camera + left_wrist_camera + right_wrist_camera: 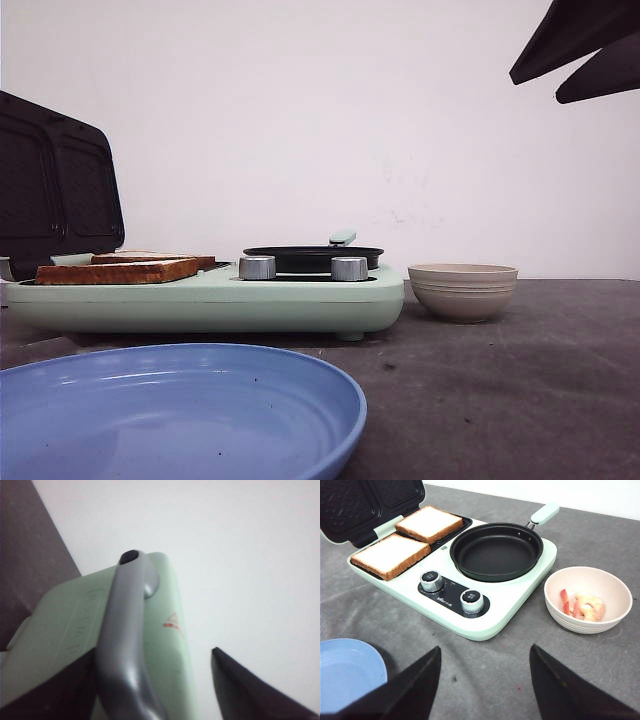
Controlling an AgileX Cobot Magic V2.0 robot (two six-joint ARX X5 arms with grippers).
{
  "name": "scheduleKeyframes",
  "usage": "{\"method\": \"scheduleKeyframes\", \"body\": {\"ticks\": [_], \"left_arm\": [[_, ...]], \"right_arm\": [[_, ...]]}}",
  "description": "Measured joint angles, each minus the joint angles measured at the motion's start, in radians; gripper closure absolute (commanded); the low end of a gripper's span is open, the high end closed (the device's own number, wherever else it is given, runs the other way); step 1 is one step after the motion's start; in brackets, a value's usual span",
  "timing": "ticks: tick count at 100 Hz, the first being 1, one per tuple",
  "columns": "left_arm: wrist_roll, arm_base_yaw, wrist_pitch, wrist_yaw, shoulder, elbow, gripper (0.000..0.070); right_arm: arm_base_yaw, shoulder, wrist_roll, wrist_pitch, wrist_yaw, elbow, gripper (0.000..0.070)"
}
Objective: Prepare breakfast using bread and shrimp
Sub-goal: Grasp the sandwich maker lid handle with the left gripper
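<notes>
Two slices of bread (392, 555) (429, 523) lie flat side by side on the dark grill plate of the mint-green breakfast maker (515, 597); the front view shows their brown crusts (120, 270). Shrimp (585, 606) sit in a beige bowl (615, 587) to the right of the maker. My right gripper (485, 647) hangs open and empty, high above the table in front of the maker, and shows at the top right of the front view (535, 88). My left gripper (153, 652) is open, its fingers either side of the grey handle (125, 630) on the raised lid's outer face.
The maker's lid (55, 185) stands open at the left. An empty black frying pan (496, 551) sits on the maker's right half, behind two silver knobs (431, 580) (471, 600). A blue plate (180, 415) lies at the table's near left.
</notes>
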Motion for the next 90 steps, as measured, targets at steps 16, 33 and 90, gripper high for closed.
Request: {"method": "scheduleKeyframes", "body": {"ticks": [16,33,90], "left_arm": [[0.008,-0.004,-0.040,0.000,0.000,0.000,0.0618],[-0.010,-0.004,-0.048,0.005,0.000,0.000,0.0696],[0.194,-0.190,-0.152,0.014,-0.029,0.032,0.0696]], "right_arm": [[0.000,0.000,0.005,0.000,0.000,0.000,0.0362],[0.000,0.000,0.007,0.000,0.000,0.000,0.0362],[0.000,0.000,0.010,0.000,0.000,0.000,0.0362]]}}
